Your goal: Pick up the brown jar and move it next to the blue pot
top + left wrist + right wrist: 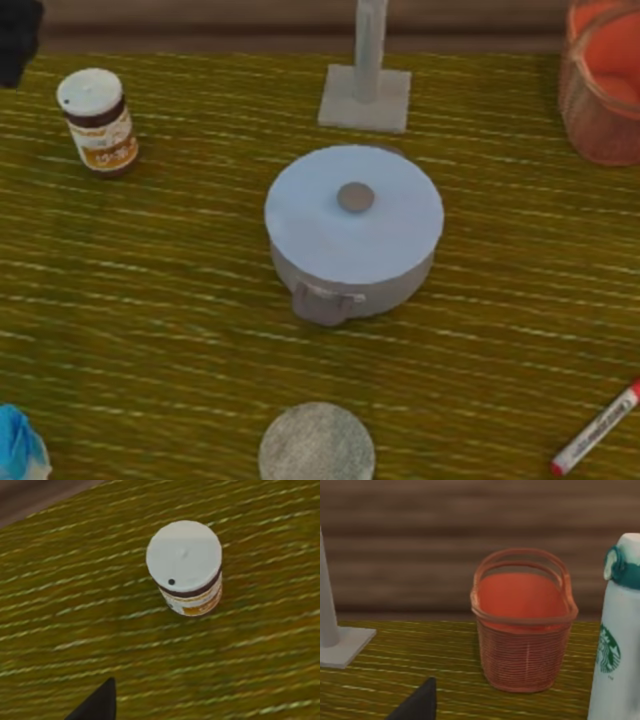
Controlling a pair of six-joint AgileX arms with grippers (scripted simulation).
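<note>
From above, I see the brown jar standing upright near the table's far left corner, white cap up, well apart from the blue pot, which sits around the middle with its lid on and its grey handle toward the near edge. My left gripper shows only as a dark shape at the top left corner, just beside the jar; its wrist camera looks down on the jar's cap and one dark fingertip, so I cannot tell how wide the claw stands. It holds nothing. An orange basket sits far right.
</note>
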